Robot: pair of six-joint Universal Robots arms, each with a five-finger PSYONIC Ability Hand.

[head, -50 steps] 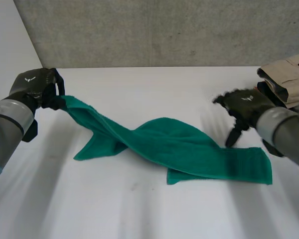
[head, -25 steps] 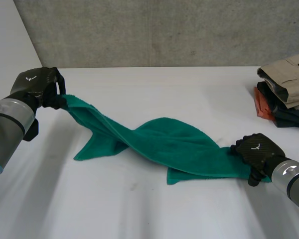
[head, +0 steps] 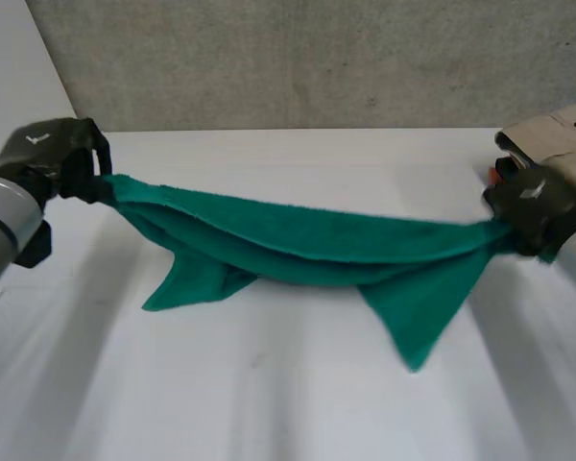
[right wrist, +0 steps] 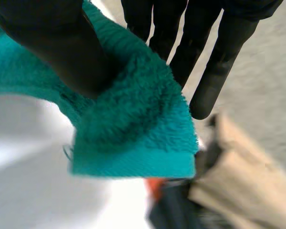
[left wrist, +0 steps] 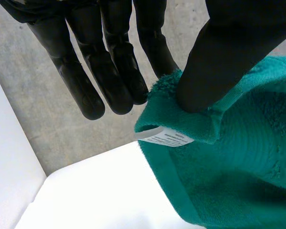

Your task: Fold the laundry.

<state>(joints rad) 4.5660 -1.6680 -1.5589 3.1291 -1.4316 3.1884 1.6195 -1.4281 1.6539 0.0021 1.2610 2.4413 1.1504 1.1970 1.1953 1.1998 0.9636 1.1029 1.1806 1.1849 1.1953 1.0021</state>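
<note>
A green towel [head: 307,245] hangs stretched between my two hands above the white table [head: 269,394]. My left hand [head: 53,154] pinches one corner at the far left; in the left wrist view the thumb [left wrist: 229,62] presses the towel's corner [left wrist: 181,119], with its white label [left wrist: 164,138], against the fingers [left wrist: 109,71]. My right hand [head: 533,206] holds the opposite corner at the right; in the right wrist view its thumb [right wrist: 62,47] clamps the towel [right wrist: 133,133] against the fingers [right wrist: 195,52]. Two loose corners droop toward the table.
A stack of folded clothes [head: 557,144], beige on top with dark and orange pieces below, sits at the table's right edge close behind my right hand; the same stack of clothes [right wrist: 238,191] lies past my fingertips in the right wrist view. A grey wall [head: 317,58] backs the table.
My right hand came down onto the towel's right end, closed on a corner and lifted it to the right. The towel rose off the table and pulled taut. My left hand shifted slightly left.
</note>
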